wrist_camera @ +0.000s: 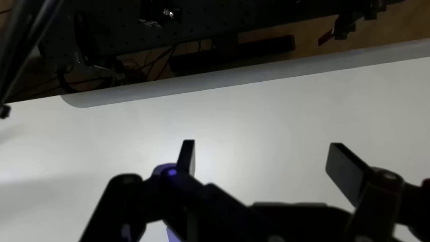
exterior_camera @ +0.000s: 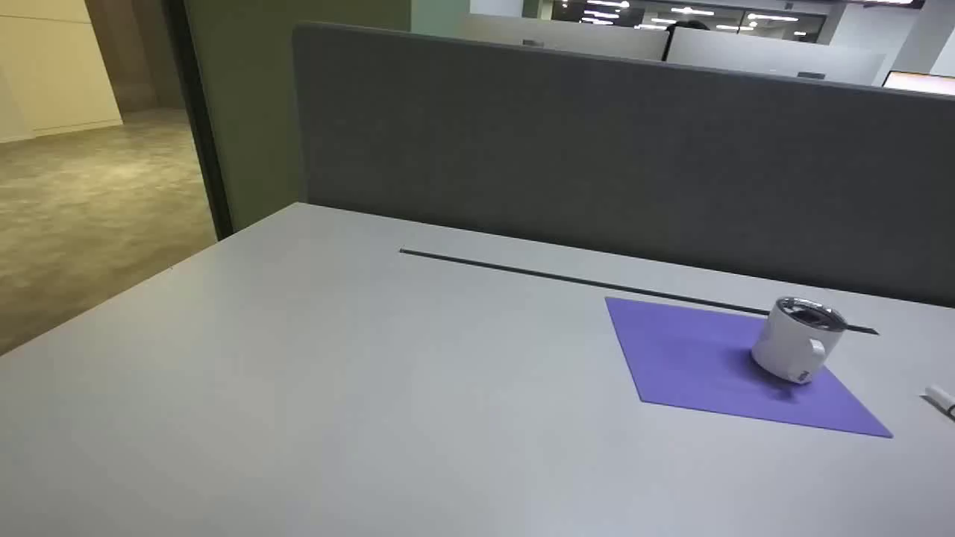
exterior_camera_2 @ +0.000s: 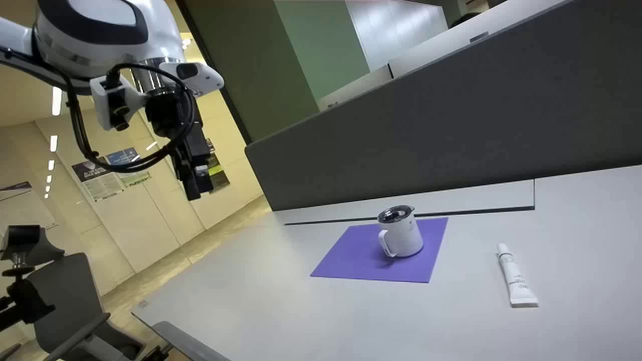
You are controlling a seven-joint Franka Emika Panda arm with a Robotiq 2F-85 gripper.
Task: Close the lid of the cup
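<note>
A white cup [exterior_camera: 792, 347] with a handle stands upright on a purple mat [exterior_camera: 686, 358]. The cup [exterior_camera_2: 401, 235] and the mat [exterior_camera_2: 346, 260] show in both exterior views. A clear, shiny lid [exterior_camera_2: 394, 214] with a dark middle sits on the cup's top; whether its opening is closed is too small to tell. My gripper [exterior_camera_2: 197, 189] hangs high in the air, left of the cup and well apart from it in an exterior view. In the wrist view my gripper [wrist_camera: 262, 146] is open, its fingers wide apart with nothing between them. The cup is out of the wrist view.
A white tube [exterior_camera_2: 516, 278] lies on the table [exterior_camera_2: 261, 306] right of the mat. A thin black strip [exterior_camera: 582, 281] runs behind the cup, before a tall grey partition [exterior_camera: 597, 164]. The table's edge [wrist_camera: 235, 77] crosses the wrist view. A chair [exterior_camera_2: 65, 296] stands left of the table.
</note>
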